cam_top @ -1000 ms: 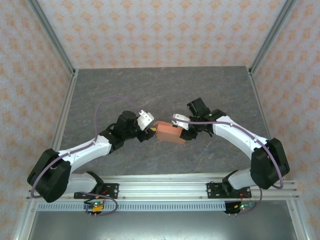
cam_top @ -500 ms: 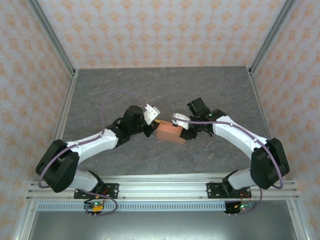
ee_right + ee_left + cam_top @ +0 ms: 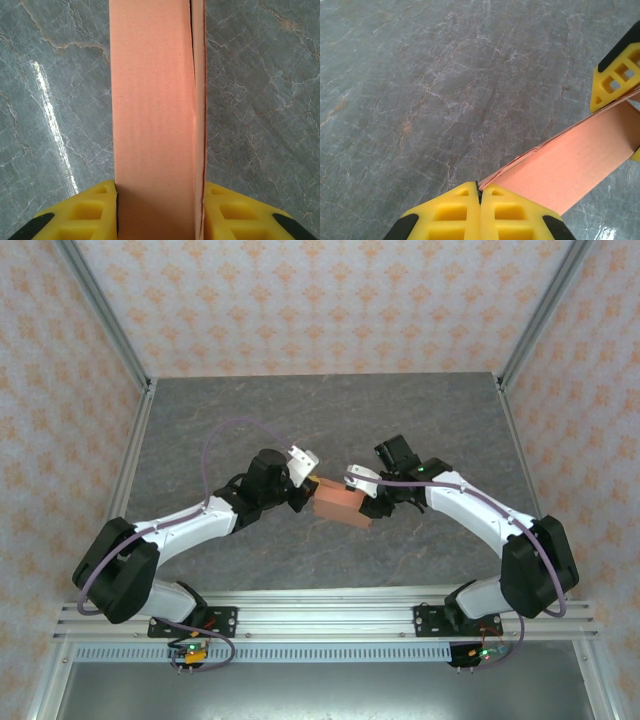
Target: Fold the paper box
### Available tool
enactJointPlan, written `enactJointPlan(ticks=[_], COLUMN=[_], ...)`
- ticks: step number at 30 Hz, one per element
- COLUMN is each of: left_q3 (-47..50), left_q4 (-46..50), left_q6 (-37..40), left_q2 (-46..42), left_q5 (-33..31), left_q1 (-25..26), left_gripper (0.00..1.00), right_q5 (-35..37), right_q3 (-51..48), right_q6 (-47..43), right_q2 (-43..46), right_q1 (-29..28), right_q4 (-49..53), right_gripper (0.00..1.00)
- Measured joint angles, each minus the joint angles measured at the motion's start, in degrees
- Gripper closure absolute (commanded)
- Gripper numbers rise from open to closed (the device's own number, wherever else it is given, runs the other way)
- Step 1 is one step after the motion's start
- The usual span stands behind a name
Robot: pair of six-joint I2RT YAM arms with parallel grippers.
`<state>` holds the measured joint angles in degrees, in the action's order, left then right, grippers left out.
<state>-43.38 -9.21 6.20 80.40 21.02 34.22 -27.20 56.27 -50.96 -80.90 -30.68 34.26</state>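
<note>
My left gripper: jaws pressed together, pinching thin edge flap at one end of paper box. My right gripper: jaws clamped across box width at opposite end, one on each side face. Box spans between both grippers, over middle of grey table.
</note>
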Motion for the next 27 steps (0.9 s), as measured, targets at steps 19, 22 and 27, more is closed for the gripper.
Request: enactJointPlan(ticks=[19, 22, 27], left_q3=[-3.4, -3.4, -3.4], left_q4=[1.0, 0.0, -0.9], left_q6=[-16.0, -17.9, -19.9], left_q2=[2.5, 3.3, 3.7], left_q5=[-9.5, -9.8, -10.9], left_q1=[4.1, 4.1, 4.4], left_gripper=[0.97, 0.96, 0.96], right_q5=[2.4, 2.8, 3.1], right_q3=[-0.6, -0.6, -0.6], right_q6=[1.9, 2.2, 2.4], right_q2=[0.6, 0.6, 0.6], right_q1=[0.0, 0.0, 0.0], right_q4=[-1.3, -1.4, -1.5], right_gripper=[0.66, 0.66, 0.66])
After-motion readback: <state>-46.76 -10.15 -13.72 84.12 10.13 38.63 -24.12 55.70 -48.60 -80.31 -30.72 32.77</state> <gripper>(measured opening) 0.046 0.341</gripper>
